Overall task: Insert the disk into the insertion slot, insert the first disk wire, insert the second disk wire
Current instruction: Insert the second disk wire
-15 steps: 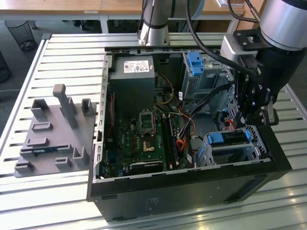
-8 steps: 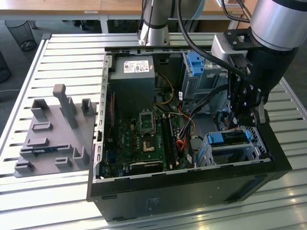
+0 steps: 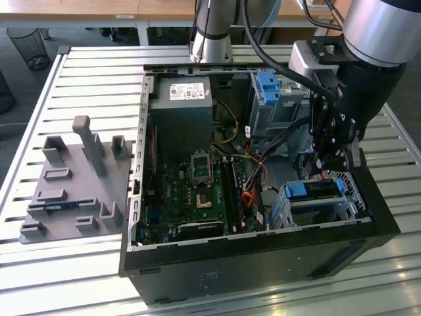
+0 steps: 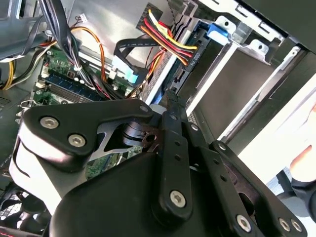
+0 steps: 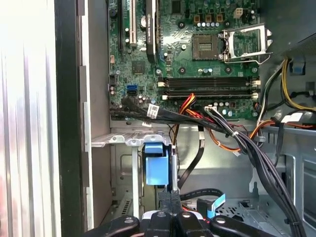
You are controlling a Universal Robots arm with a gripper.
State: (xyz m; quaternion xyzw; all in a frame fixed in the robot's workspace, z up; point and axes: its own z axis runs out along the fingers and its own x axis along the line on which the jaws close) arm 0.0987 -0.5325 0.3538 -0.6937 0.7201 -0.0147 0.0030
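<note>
You're working on a slatted aluminium table (image 3: 85,72), with the slats running across the exterior view and narrow gaps between them. Two things sit directly on it. The open black PC case (image 3: 263,270) lies on its side toward the exterior view's right, open face up. The grey fixture plate (image 3: 72,197) lies flat on the exterior view's left, right up against the case; can't tell if they touch. It carries upright posts and low holders. The arm's base column (image 3: 212,36) stands at the far edge, behind the case.
</note>
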